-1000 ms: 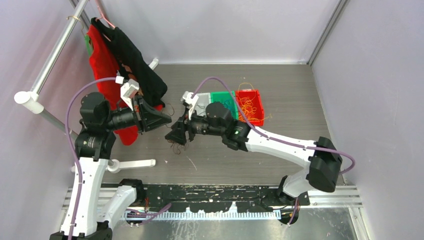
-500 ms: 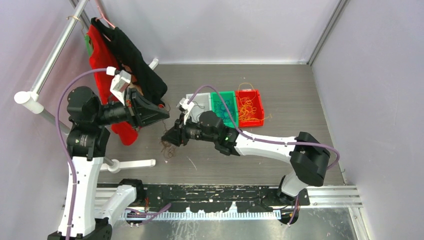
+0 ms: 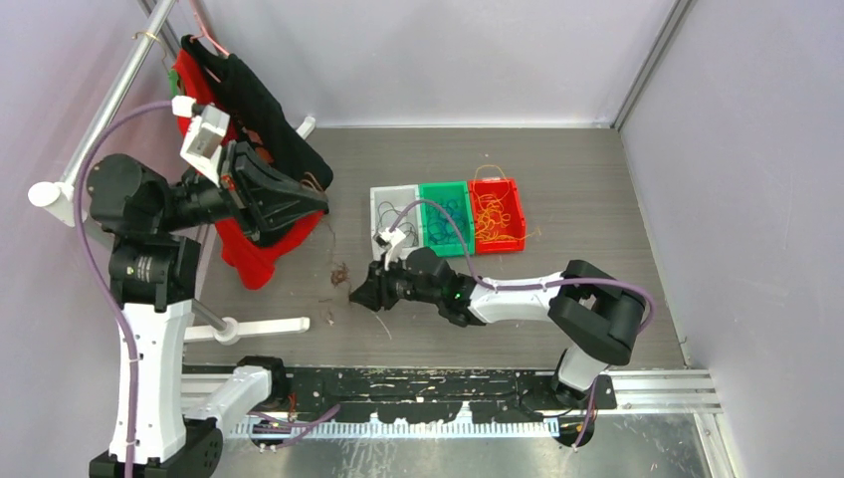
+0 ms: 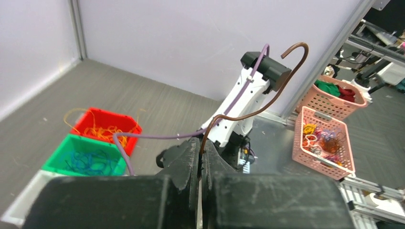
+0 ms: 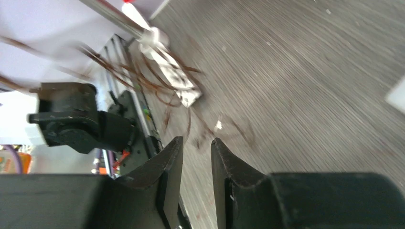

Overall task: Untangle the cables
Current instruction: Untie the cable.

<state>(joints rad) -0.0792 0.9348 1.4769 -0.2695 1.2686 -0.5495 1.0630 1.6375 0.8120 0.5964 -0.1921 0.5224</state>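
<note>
Grey wood-grain desk [image 3: 577,199] fills a booth of pale lilac walls, and bare boards run from the right pincer [image 3: 354,297] out toward the right-hand wall. The left pincer [image 3: 320,206] is raised and points to the right. Its jaws are pressed together on one brown cable [image 4: 260,107]. In the left wrist view that strand rises from the jaw tips, sweeps up and to the right, and ends in a hook that curls over. From above, a thin strand drops from this pincer to the cables [image 3: 339,273], a small dark knot just left of the right pincer; whether it lies on the desk or hangs cannot be told. The right pincer sits low over the desk, jaws a little apart with boards showing through the gap, and blurred brown loops spread just ahead of its tips. Beyond it stand a white bin [image 3: 391,207], a green bin [image 3: 445,211] and a red bin [image 3: 498,214] side by side. Red and black garments [image 3: 249,110] hang behind the left pincer.
</note>
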